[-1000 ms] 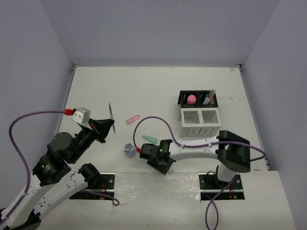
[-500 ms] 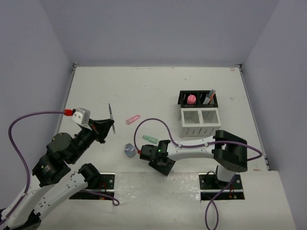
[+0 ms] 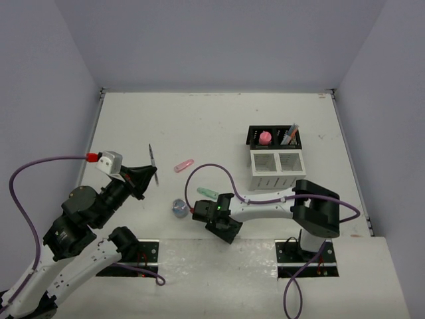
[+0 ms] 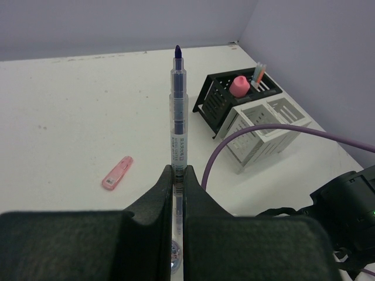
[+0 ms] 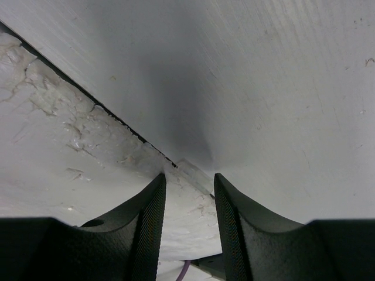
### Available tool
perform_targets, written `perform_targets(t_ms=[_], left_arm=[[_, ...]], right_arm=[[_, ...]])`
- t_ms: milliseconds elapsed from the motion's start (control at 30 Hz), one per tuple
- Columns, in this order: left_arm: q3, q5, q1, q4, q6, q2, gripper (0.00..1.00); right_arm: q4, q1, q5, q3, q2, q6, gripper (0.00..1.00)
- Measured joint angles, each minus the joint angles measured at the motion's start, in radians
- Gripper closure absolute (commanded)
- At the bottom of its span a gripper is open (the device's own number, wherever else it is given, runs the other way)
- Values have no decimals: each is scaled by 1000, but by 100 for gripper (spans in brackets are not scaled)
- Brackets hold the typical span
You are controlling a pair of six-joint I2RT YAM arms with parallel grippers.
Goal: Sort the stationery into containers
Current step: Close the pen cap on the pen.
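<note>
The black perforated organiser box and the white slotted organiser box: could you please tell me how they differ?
The black perforated organiser box has hole-punched walls; the white slotted organiser box has a slotted front. The black one stands farther from the arms, the white one just nearer. The black one holds a pink rounded piece and thin pens; the white one looks empty. Both have two compartments.

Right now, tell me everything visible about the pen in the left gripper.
The pen is slim, with a clear plastic-looking barrel, a dark blue core and tip, and printed lettering on the side. It is pinched near its middle in the shut left gripper. The rest sticks out on both sides, apparently lifted off the table. Nothing else touches it.
</note>
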Motion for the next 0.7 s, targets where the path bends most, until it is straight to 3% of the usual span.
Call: perform_targets(t_ms=[700], left_arm=[[0, 2, 0, 0, 0, 2, 100]], right_arm=[[-3, -36, -29, 0, 4, 22, 60]])
